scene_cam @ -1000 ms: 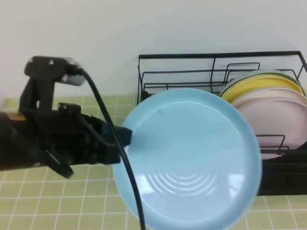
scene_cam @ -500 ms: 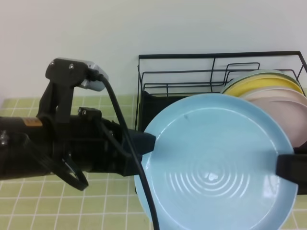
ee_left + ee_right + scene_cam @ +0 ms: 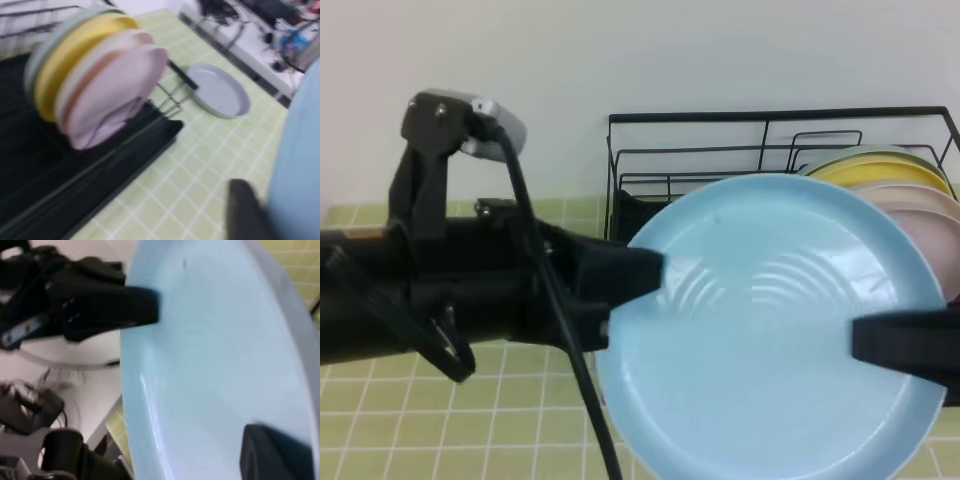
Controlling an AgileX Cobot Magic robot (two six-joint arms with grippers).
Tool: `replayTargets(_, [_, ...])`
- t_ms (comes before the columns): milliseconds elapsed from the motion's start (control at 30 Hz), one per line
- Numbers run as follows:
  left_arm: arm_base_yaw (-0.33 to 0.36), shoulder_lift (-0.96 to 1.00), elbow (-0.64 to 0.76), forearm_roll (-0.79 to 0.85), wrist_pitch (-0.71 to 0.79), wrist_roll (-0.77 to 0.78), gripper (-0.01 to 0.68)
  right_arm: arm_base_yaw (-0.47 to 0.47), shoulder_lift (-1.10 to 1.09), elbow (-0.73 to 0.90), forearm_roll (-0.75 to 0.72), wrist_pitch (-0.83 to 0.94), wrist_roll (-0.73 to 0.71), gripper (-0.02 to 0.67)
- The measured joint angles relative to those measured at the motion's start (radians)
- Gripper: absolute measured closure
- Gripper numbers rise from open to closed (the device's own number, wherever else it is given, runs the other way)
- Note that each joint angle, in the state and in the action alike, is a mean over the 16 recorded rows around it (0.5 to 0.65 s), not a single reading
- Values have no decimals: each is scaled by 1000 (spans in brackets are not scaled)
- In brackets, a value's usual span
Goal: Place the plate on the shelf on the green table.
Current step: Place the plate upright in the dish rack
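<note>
Light blue plate (image 3: pixel 775 330) is off the bench, held in the air in front of the shelf (image 3: pixel 780 150), face toward the high camera, covering the rack's lower front. Not yet in any slot: placement remains to be done. Two pincers are on its rim: left pincer (image 3: pixel 655 275) at about 9 o'clock of the plate, right pincer (image 3: pixel 880 345) at about 4 o'clock. This reads as a handover between arms, with the carry to the dividers and the release still ahead. Left pincer: one dark finger lies over the rim, but whether it is clenched or already slackening cannot be told. Right pincer: a finger lies on the plate's face and the grasp appears closed on the plate's edge. Behind, at 1 to 3 o'clock of the plate, a yellow plate (image 3: pixel 880 172) and pale pink plate (image 3: pixel 930 225) stand in the rack's right end; the slots to their left look free. Green tiled bench (image 3: pixel 470 420) below. Left wrist view is blurred; it shows a grey plate (image 3: pixel 217 90) lying flat on the tiles beyond the rack. Hidden: the rack's tray base, both pincers' rear fingers, the plate's underside.
</note>
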Motion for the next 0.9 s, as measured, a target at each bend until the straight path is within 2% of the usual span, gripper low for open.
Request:
replayTargets(100, [1,0,0,-42,13,27,371,0,14,-13,-15,-14,-57,652])
replayTargets(233, [2,0,0,-73,26,35,260,0,21,-47,-85,-62,-112,652])
replayTargets(333, [2,-1,0,-78,34,33,207,0,21,-86,-174,-112,-135,652])
replayTargets(400, [2,-3,0,-77,38,32,196,0,21,-118,-249,-148,-144,652])
replayTargets(500, [2,-7,0,-75,44,31,210,0,20,-169,-379,-201,-159,652])
replayTargets(633, [2,-12,0,-66,46,31,269,0,22,-230,-551,-265,-216,652])
replayTargets(900, [2,-20,0,-8,36,33,480,0,61,-298,-777,-367,-442,652])
